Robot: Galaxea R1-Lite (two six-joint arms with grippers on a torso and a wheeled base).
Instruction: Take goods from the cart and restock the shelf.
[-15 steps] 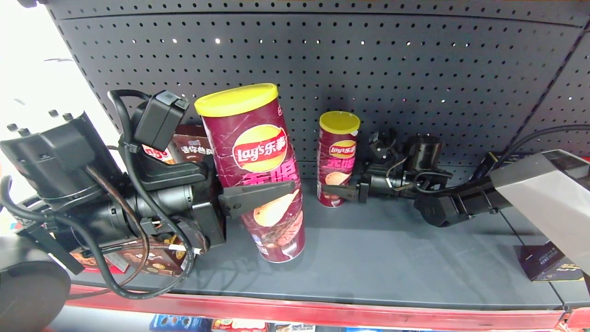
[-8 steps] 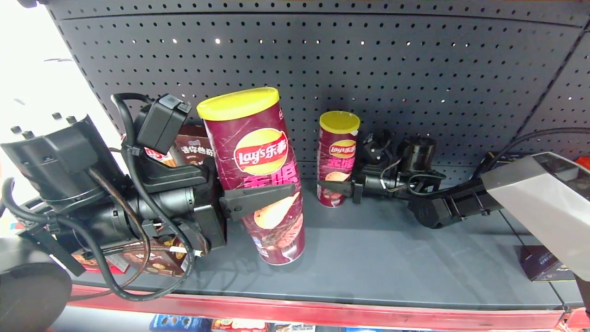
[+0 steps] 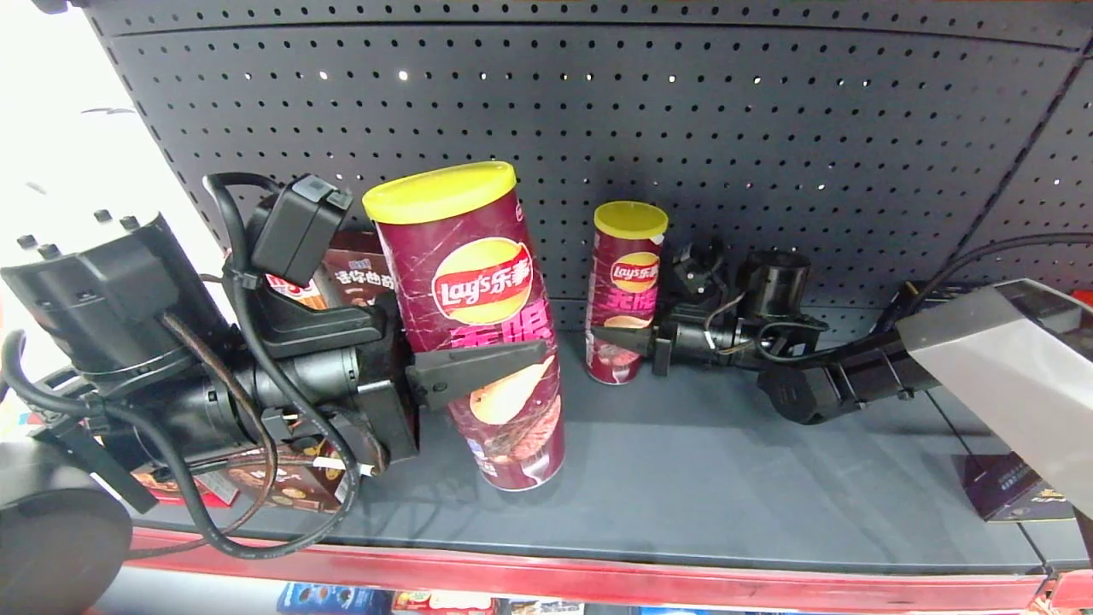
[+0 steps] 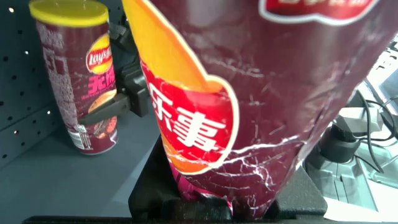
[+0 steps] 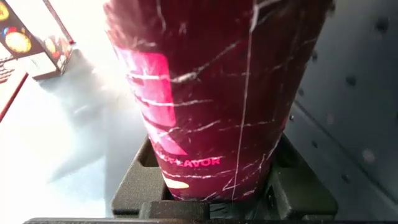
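While left hand [image 3: 488, 357] tight on near can [image 3: 465, 273], right hand [image 3: 618, 338] tight on far can [image 3: 630, 256] (boxes [image 3: 352, 272] leftward).

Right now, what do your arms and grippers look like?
The left gripper and right gripper are matte black with flat, tapering fingers. The left arm carries a boxy black wrist camera and thick looping black cables. The right arm has a silver-grey forearm shell and thinner black cables.

Observing dark grey shelf [image 3: 726, 487], red-edged, backed by pegboard [image 3: 598, 111]. Noting near chip can [image 3: 478, 342] leaning at the front left, far chip can [image 3: 622, 290] standing close to the back, brown snack boxes [image 3: 363, 269] lying at left, dark box [image 3: 1016, 487] sitting at far right.
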